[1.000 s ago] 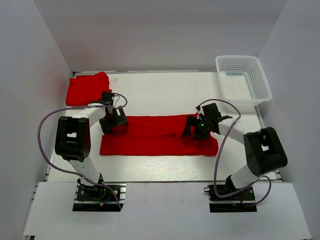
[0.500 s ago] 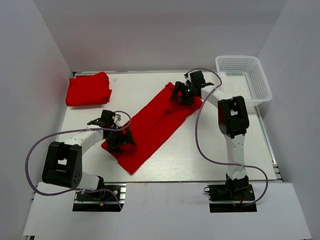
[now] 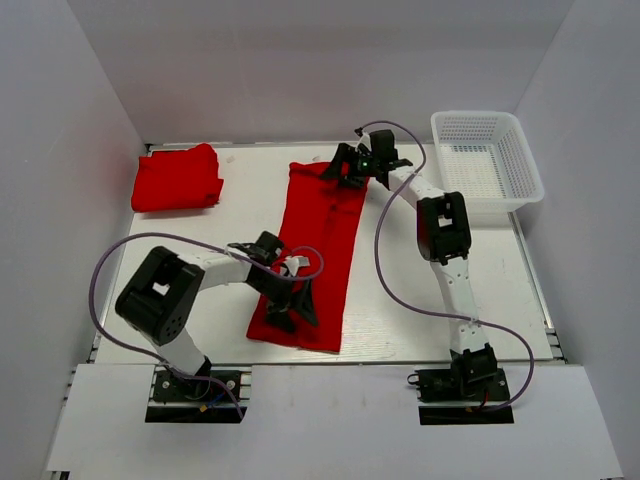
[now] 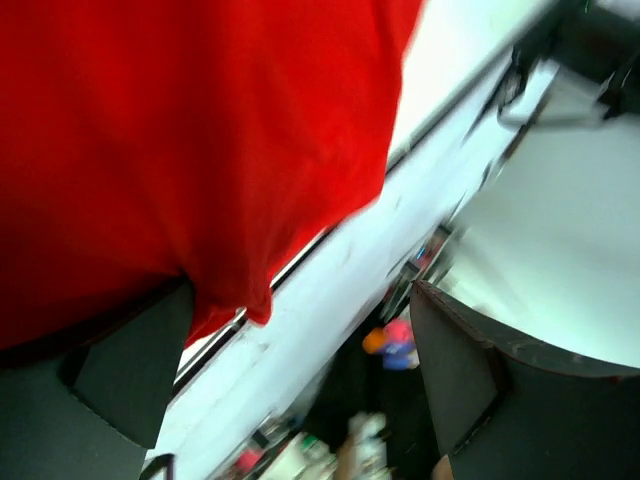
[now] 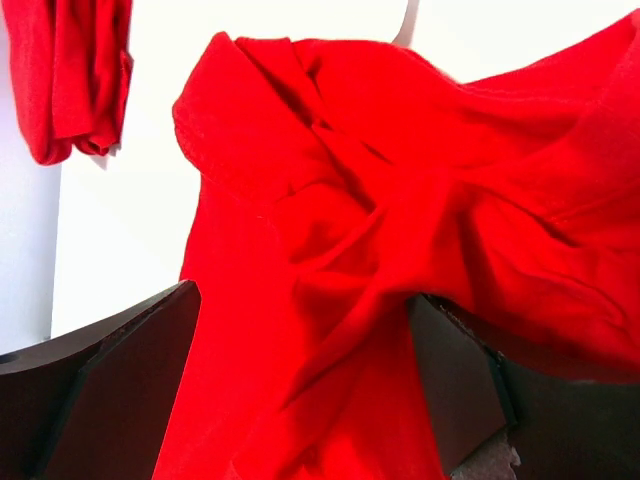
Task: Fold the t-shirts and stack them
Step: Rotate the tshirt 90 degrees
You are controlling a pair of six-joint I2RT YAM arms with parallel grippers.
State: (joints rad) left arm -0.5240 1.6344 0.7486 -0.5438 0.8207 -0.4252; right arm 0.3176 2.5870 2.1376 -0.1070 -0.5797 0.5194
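One red t-shirt [image 3: 320, 240] lies as a long folded strip running from the back of the table to its near edge. My right gripper [image 3: 360, 165] is at its far end, jaws wide apart over bunched cloth [image 5: 380, 200]; in the right wrist view the gripper [image 5: 305, 295] is open with wrinkled fabric between the fingers. My left gripper [image 3: 292, 305] is at the near end, open. In the left wrist view [image 4: 300, 300] the shirt [image 4: 200, 130] lies beyond one finger. A second t-shirt [image 3: 178, 178], folded, lies at the back left [image 5: 75, 80].
A white mesh basket [image 3: 487, 160] stands at the back right corner. White walls close in the table [image 3: 250, 200] on three sides. The near end of the long shirt lies close to the table's front edge [image 4: 330, 270]. Purple cables loop beside both arms.
The long shirt has swung from lying crosswise to lying front to back. My right gripper went to the far end and my left gripper to the near end.
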